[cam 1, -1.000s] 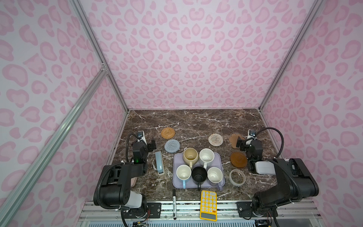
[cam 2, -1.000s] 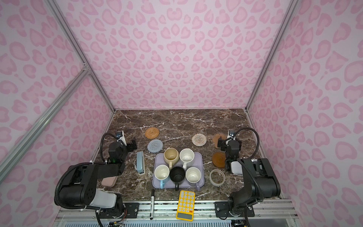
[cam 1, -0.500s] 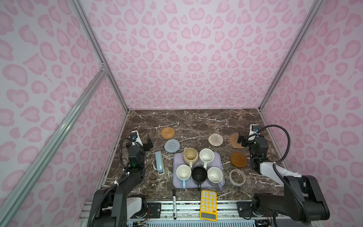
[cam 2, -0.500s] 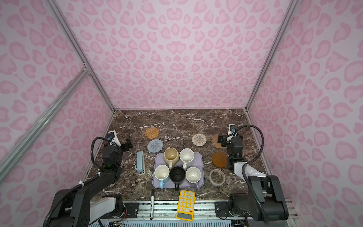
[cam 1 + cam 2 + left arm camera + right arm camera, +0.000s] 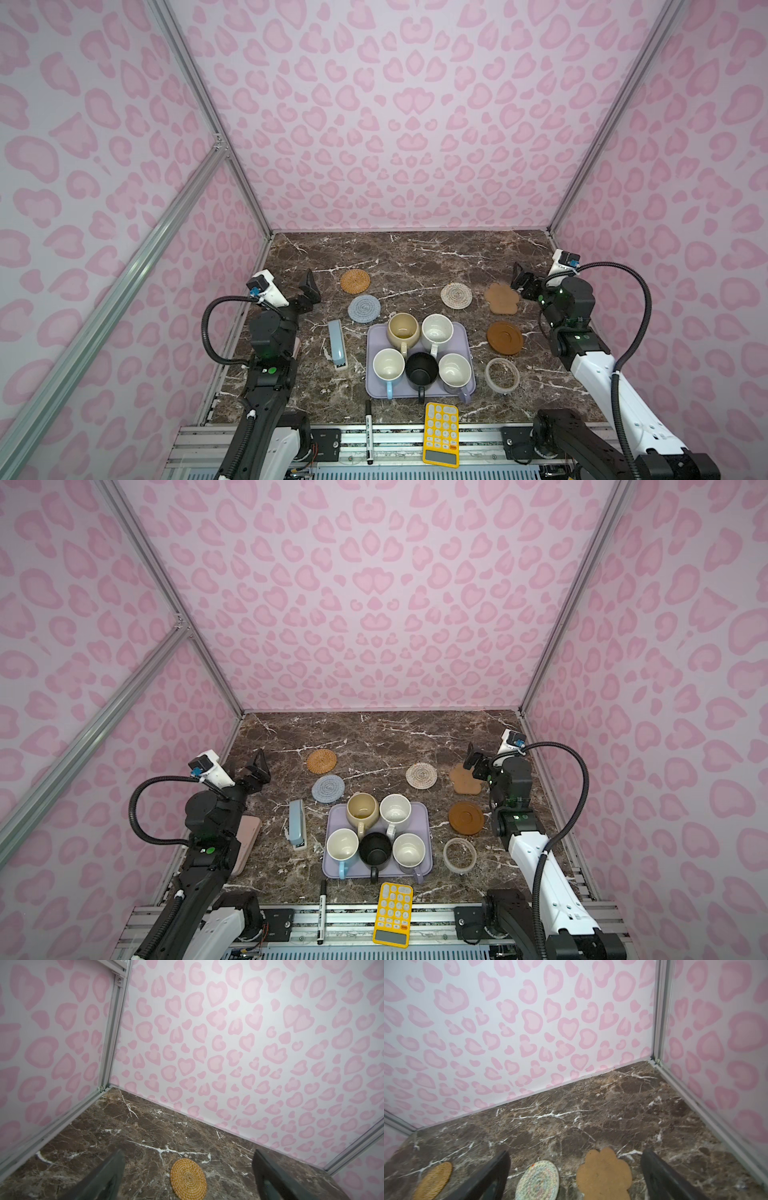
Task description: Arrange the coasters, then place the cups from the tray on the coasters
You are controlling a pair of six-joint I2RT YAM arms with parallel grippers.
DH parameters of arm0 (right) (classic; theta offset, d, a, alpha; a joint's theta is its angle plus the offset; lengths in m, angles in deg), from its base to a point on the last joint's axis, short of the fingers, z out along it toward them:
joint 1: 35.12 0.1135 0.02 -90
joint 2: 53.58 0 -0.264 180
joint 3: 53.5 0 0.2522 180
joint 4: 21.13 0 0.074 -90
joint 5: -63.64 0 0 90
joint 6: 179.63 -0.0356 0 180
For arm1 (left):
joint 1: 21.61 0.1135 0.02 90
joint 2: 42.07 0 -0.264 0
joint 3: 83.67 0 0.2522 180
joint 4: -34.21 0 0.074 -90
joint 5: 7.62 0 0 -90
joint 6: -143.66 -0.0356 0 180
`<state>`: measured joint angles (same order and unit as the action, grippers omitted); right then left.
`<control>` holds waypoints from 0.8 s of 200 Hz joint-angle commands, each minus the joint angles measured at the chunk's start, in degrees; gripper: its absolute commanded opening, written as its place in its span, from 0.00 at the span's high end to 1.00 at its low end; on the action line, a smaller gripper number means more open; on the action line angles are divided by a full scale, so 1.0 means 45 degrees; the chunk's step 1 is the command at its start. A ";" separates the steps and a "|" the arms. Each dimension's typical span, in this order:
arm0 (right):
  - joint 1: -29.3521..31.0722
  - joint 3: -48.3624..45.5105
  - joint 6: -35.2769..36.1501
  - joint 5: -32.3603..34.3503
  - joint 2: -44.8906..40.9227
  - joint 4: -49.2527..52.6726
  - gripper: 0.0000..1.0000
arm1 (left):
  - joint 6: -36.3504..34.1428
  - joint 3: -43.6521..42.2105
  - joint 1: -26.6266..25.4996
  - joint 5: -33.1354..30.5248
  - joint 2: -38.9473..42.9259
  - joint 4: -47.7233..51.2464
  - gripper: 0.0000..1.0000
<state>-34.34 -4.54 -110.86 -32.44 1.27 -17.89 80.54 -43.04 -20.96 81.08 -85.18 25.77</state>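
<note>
Pink-blotched walls (image 5: 395, 124) close in a brown marble bench (image 5: 415, 257). Toward its front middle we see the lavender tray (image 5: 375, 337). It holds, all upright, the beige cup (image 5: 402, 328) and the speckled white cup (image 5: 437, 329) in the far row. The light blue cup (image 5: 388, 365), the black cup (image 5: 421, 369) and the lavender cup (image 5: 454, 368) stand in the near row.

Flat and bare on the bench, beyond the tray to the left, lie the orange coaster (image 5: 355, 281) and the grey-blue coaster (image 5: 364, 308). Beyond it to the right we find the cream coaster (image 5: 456, 295) and the flower-shaped coaster (image 5: 501, 298). The amber disc (image 5: 505, 337) lies just right of the tray.

Nearer the front than that disc lies a tape ring (image 5: 502, 375). A blue stapler (image 5: 337, 349) lies left of the tray, and a pen (image 5: 368, 424) and a yellow calculator (image 5: 441, 432) sit at the front edge.

The left tool (image 5: 188, 1153) stands wide and empty near the orange coaster. The right tool (image 5: 576, 1152), equally wide and empty, hangs near the flower-shaped coaster.
</note>
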 commanded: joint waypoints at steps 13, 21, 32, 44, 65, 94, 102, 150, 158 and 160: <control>0.0600 0.0743 -0.0893 -0.1968 0.0993 0.0595 0.00 | 0.1393 0.1411 0.0000 0.1816 -0.1403 0.2432 0.03; 0.1104 0.1257 -0.0448 -0.1573 0.1404 0.1204 0.00 | 0.1492 0.1779 -0.0069 0.2126 -0.1846 0.3016 0.03; 0.1834 0.1773 0.0154 -0.0813 0.1922 0.1737 0.00 | 0.1505 0.2326 -0.0317 0.1995 -0.2436 0.3683 0.03; 0.2482 0.2099 0.0550 -0.0312 0.2444 0.1868 0.00 | 0.1264 0.3216 -0.0766 0.1577 -0.3295 0.4870 0.03; 0.3371 0.2507 0.0853 0.0069 0.3188 0.1754 0.00 | 0.0396 0.5021 -0.1771 0.0546 -0.5208 0.6794 0.03; 0.4271 0.3629 0.1004 -0.0284 0.4455 0.1958 0.00 | -0.0055 0.6857 -0.2506 -0.0472 -0.7854 0.8100 0.02; 0.4425 0.4101 0.0929 -0.0638 0.4875 0.2186 0.00 | -0.0177 0.7339 -0.2613 -0.0456 -0.8518 0.8337 0.02; 0.5988 0.6101 0.1168 -0.0482 0.7277 0.2828 0.00 | -0.0286 1.0330 -0.2841 -0.0971 -1.2581 0.9628 0.03; 0.6234 0.6532 0.1300 -0.0405 0.7735 0.3089 0.00 | -0.0278 1.0766 -0.2859 -0.1129 -1.3203 0.9920 0.05; 0.6288 0.6645 0.1325 -0.0385 0.7836 0.3151 0.00 | -0.0286 1.0898 -0.2873 -0.1179 -1.3313 1.0003 0.05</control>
<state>-8.53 21.71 -106.95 -35.48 32.02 -7.33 80.10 0.70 -33.84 79.03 -139.01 64.94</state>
